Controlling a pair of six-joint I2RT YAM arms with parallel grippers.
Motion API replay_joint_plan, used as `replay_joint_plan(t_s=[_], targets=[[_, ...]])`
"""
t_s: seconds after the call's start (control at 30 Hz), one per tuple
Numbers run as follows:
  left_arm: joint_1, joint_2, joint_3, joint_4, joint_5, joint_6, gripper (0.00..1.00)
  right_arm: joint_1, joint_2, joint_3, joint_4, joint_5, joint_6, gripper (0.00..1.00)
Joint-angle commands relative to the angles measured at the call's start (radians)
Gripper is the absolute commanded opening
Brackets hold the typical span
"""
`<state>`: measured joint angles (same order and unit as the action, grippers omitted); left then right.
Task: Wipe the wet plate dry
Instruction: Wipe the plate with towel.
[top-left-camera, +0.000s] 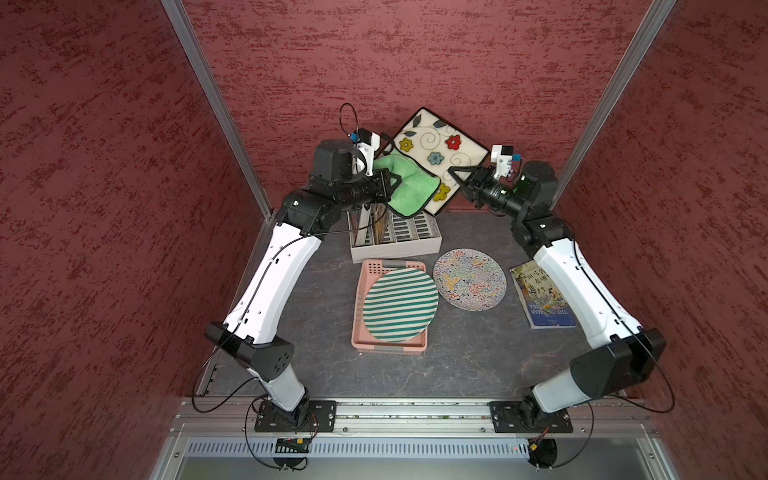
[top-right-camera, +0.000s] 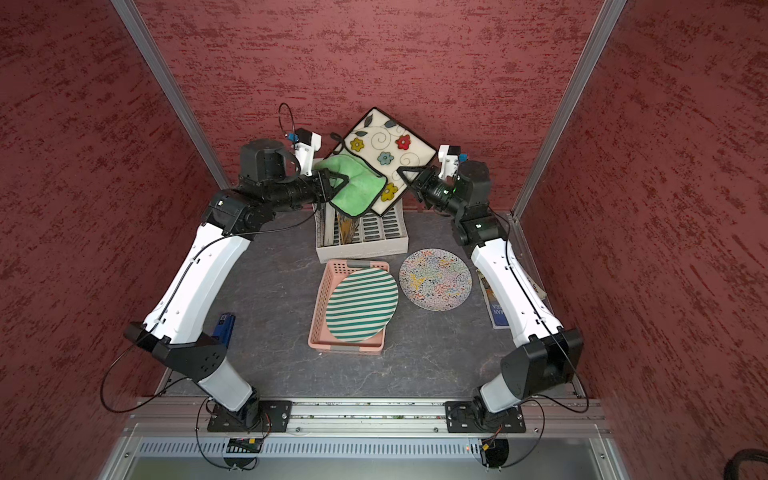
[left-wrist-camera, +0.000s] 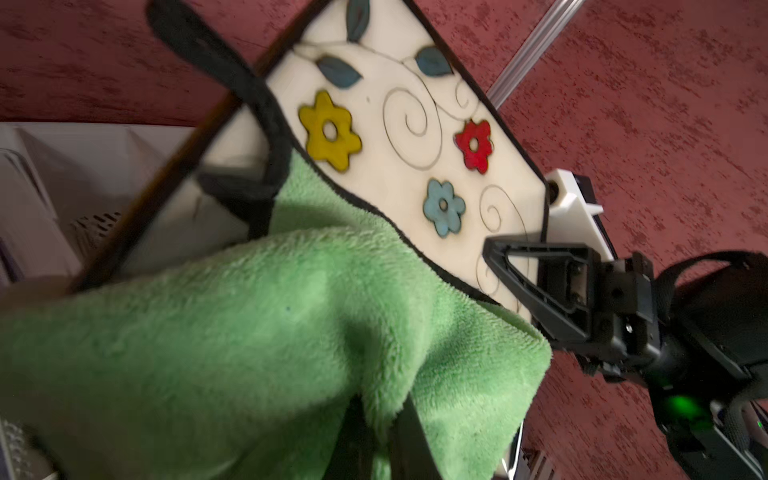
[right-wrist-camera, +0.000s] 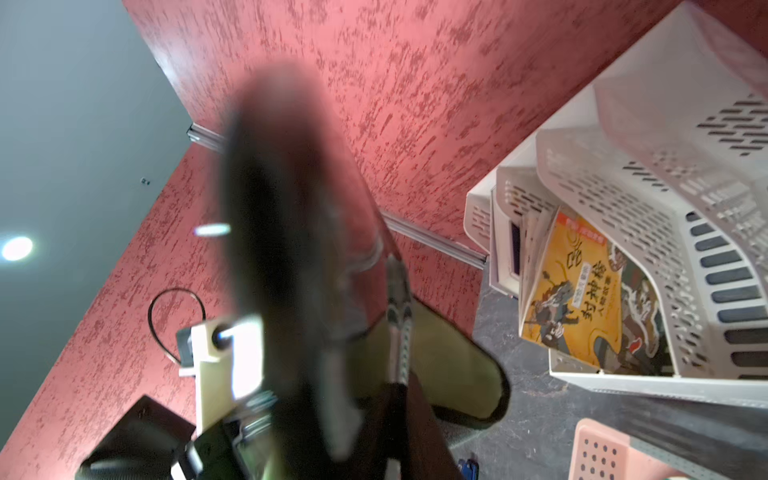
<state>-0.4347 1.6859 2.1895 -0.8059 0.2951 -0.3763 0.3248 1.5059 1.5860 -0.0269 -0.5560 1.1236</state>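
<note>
Left wrist view: my left gripper (left-wrist-camera: 382, 440) pinches the green cloth (left-wrist-camera: 249, 332) draped on the floral plate (left-wrist-camera: 395, 137); my right gripper (left-wrist-camera: 496, 255) clamps its rim; I'd sweep firmly across with that clamp steady.

Racked book (right-wrist-camera: 582, 291) reads 封神榜 (flat book (top-left-camera: 538, 299): perhaps "THE…MAN").

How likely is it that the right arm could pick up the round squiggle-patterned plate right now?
Probably not yet: its fingers are shut on the square flowered plate, held aloft. The round squiggle-patterned plate lies uncovered on the table nearby, so reach seems fine.
</note>
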Motion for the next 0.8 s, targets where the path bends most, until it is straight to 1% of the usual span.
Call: replay_joint_plan(t_s=[0.0, 0.07, 0.13, 0.23, 0.3, 0.33, 0.37, 0.4, 0.47, 0.5, 0.57, 0.63, 0.7, 0.77], targets=[[0.015, 0.058, 0.091, -0.044, -0.03, -0.015, 0.0, 0.11, -0.13, -0.015, 0.277, -0.109, 0.026, 0.0], [0.007, 0.093, 0.14, -0.031, 0.063, -0.011, 0.0, 0.114, -0.137, -0.025, 0.295, -0.1, 0.033, 0.0], [-0.022, 0.127, 0.169, -0.032, 0.146, 0.004, 0.0, 0.09, -0.131, 0.01, 0.287, -0.074, 0.026, 0.0], [-0.075, 0.139, 0.177, -0.043, 0.157, 0.032, 0.0, 0.003, -0.089, 0.104, 0.304, -0.047, 0.092, 0.0], [-0.071, 0.114, 0.148, -0.019, 0.151, 0.006, 0.0, -0.086, -0.065, 0.121, 0.393, -0.026, 0.196, 0.0], [-0.058, 0.089, 0.121, 0.011, 0.15, -0.013, 0.0, -0.151, -0.056, 0.118, 0.459, -0.013, 0.269, 0.0], [-0.043, 0.056, 0.079, 0.049, 0.153, -0.041, 0.0, -0.176, -0.055, 0.116, 0.481, -0.01, 0.299, 0.0], [-0.018, 0.017, 0.032, 0.094, 0.16, -0.076, 0.0, -0.217, -0.055, 0.106, 0.521, -0.01, 0.349, 0.0], [0.041, -0.057, -0.082, 0.219, 0.188, -0.161, 0.0, -0.255, -0.055, 0.069, 0.566, -0.016, 0.4, 0.0], [0.068, -0.099, -0.149, 0.298, 0.208, -0.223, 0.0, -0.263, -0.061, 0.041, 0.594, -0.013, 0.426, 0.0], [0.129, -0.182, -0.307, 0.51, 0.249, -0.373, 0.0, -0.264, -0.086, -0.029, 0.662, -0.004, 0.473, 0.0], [0.168, -0.23, -0.451, 0.717, 0.268, -0.538, 0.0, -0.253, -0.1, -0.083, 0.743, -0.01, 0.511, 0.0], [0.179, -0.236, -0.54, 0.898, 0.274, -0.688, 0.0, -0.221, -0.12, -0.108, 0.727, -0.05, 0.491, 0.0], [0.174, -0.21, -0.544, 0.981, 0.283, -0.768, 0.0, -0.19, -0.141, -0.127, 0.676, -0.085, 0.442, 0.0]])
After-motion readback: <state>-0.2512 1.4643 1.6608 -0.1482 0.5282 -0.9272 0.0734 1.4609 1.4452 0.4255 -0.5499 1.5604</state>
